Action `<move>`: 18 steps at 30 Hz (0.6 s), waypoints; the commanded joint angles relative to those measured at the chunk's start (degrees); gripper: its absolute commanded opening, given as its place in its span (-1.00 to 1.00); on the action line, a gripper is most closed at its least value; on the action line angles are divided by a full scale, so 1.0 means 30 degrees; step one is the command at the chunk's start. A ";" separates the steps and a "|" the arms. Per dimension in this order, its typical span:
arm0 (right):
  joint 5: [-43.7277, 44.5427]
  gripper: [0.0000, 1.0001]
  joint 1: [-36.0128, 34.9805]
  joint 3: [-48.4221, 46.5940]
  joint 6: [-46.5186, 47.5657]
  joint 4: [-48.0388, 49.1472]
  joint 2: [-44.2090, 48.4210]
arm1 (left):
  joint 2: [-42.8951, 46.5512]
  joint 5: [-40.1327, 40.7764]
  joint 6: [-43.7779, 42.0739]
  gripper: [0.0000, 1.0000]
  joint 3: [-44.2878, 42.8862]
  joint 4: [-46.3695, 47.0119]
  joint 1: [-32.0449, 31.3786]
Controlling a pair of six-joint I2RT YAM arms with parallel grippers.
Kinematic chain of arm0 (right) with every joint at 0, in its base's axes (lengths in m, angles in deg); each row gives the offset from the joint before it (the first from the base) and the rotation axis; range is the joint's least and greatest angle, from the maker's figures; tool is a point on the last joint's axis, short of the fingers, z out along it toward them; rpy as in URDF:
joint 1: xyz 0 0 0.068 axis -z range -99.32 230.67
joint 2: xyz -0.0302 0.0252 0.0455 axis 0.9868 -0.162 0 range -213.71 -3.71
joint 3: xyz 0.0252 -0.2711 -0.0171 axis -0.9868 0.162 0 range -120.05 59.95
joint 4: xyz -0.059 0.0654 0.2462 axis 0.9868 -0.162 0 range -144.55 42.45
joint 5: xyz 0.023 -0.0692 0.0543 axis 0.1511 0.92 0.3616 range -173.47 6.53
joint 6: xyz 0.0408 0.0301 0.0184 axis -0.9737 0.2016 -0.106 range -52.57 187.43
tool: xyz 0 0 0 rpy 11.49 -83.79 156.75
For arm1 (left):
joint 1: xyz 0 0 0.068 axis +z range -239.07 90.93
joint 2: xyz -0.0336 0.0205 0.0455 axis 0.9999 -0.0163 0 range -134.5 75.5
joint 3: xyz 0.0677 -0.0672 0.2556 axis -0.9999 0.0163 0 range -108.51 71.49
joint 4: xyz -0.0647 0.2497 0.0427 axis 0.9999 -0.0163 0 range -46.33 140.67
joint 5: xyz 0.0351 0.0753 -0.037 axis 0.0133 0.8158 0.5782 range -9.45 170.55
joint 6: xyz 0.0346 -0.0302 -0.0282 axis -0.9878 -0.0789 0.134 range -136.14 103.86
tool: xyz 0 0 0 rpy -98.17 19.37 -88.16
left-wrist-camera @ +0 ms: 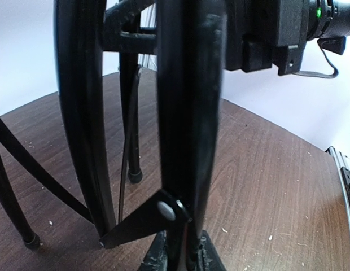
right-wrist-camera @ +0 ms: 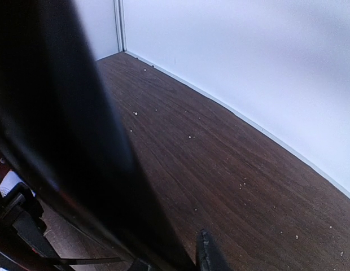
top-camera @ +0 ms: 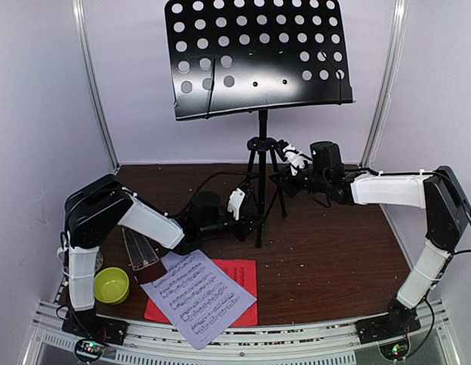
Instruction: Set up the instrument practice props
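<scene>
Top view: a black tripod music stand with perforated metal desk (top-camera: 243,103) is seen upright at the back of the dark wooden table (top-camera: 334,251). The left gripper (top-camera: 237,214) is placed low on the tripod, and the right gripper (top-camera: 291,163) higher, by the leg hub. A white music sheet (top-camera: 197,298) is laid over a red music sheet (top-camera: 241,275) at the near edge, close to a small dark-red pyramid metronome (top-camera: 142,249).

Left wrist view: a black strut of the stand is clamped between the jaws.

Right wrist view: the left side is filled by a blurred dark shape. Whether anything is gripped cannot be told.

The stand is judged to be the step in hand. A steady two-armed placement is called for next, without the stand being tipped.
</scene>
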 commanded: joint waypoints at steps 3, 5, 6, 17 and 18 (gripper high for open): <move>0.0917 -0.80 0.0052 0.0610 0.0732 0.0127 0.0930 | 0.1789 -0.0237 0.0302 -0.93 0.1346 0.0713 -0.0094; 0.1072 -0.91 0.0035 0.0736 0.0697 0.0204 0.1096 | 0.2154 -0.0175 0.0315 -0.98 0.1677 0.0647 -0.0123; 0.1188 -0.96 0.0035 0.0824 0.0680 0.0235 0.1197 | 0.2306 -0.0149 0.0277 -1.00 0.1830 0.0578 -0.0120; 0.2414 -1.00 0.0060 0.2182 0.1175 0.0457 0.2628 | 0.3947 0.0509 -0.0284 -1.00 0.3883 -0.0154 -0.0182; 0.2608 -1.00 0.0078 0.2269 0.1198 0.0406 0.2736 | 0.4140 0.0581 -0.0366 -1.00 0.4047 -0.0254 -0.0182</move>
